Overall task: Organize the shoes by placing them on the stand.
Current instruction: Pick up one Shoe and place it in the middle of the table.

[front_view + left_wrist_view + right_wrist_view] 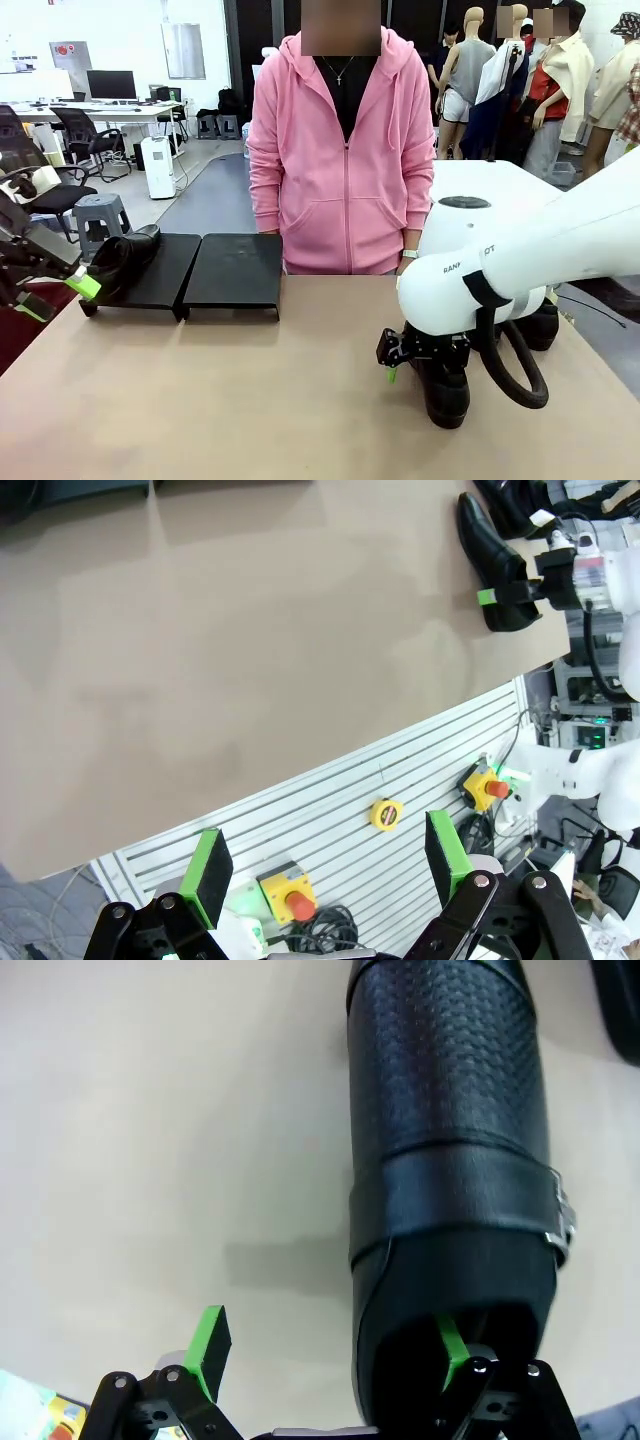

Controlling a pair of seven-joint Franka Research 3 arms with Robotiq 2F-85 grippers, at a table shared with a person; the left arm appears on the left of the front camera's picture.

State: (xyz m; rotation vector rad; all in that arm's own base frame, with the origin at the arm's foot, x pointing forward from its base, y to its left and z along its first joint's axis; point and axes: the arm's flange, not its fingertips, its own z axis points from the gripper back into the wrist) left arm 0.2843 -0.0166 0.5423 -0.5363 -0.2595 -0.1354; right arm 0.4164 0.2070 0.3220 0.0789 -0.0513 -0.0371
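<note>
Shoe (450,1160) on table (250,400) near right edge; right gripper (330,1335) spread wide, unclamped, one pad inside heel opening, other outside. Left gripper (57,295) spread, empty, at left edge, just beside second shoe (125,255) on stand's (235,270) left end

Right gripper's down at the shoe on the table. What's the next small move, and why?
Probably close the right gripper: its jaws stand open, one pad inside the opening of the shoe, the other outside its side wall, so it looks set to pinch.
</note>
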